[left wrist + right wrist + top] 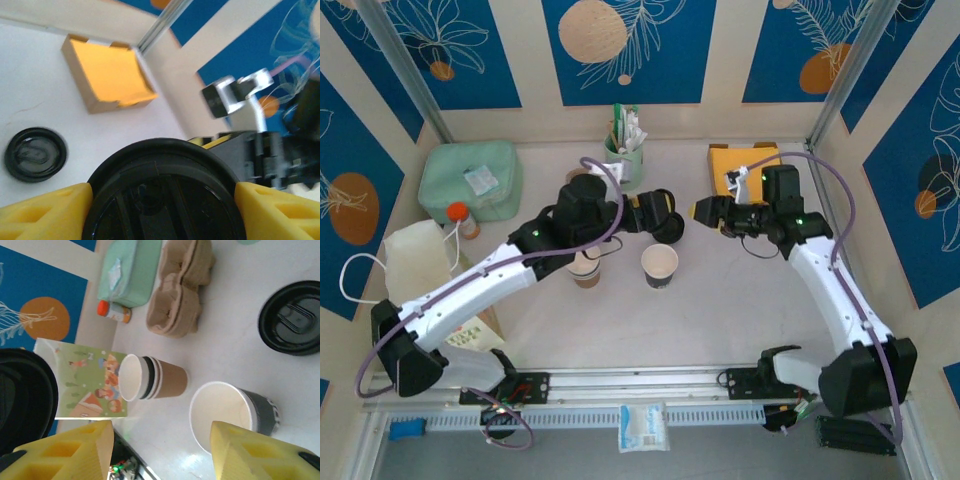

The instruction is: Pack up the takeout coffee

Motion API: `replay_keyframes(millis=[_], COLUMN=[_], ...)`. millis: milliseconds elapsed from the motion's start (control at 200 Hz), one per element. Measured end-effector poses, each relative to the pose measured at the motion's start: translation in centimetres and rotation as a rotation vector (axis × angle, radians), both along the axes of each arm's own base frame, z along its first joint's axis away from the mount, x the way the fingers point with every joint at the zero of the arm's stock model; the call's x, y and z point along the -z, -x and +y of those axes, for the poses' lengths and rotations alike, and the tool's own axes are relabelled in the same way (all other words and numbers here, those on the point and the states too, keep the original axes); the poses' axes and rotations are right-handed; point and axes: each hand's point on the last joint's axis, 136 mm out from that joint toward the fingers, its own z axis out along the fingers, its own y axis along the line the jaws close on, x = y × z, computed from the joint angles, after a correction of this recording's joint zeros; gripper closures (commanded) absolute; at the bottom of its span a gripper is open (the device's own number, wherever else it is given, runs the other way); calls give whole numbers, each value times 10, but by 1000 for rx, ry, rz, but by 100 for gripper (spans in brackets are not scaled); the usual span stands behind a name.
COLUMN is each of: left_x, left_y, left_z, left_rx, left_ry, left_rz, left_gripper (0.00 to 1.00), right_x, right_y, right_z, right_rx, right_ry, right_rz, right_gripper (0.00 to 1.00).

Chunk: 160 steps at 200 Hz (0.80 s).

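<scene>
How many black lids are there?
2. One black lid is gripped in the left pincer; the other lid lies on the table near the orange box. More may be hidden.

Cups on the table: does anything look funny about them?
Yes. The brown cup and the grey-sleeved cup both stand open, lidless. One black lid lies loose on the table nearby, and the left claw grips a second lid. Nothing looks spilled.
</scene>
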Motion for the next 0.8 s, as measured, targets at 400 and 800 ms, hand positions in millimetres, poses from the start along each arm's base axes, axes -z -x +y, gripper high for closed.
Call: replay_keyframes(millis=[400, 800], left_x=[109, 143], left_y=[3, -2], left_z=[-14, -21], left_rx=[68, 91], left_ry=[-535, -679], left_rz=[44, 48], left_gripper=[26, 25], right_x=[59, 98], right_y=[38, 58], right_z=[-5, -14], right_rx=[-7, 5], right_ry=[165, 206], right_rz=[96, 172], right_gripper=[46, 45])
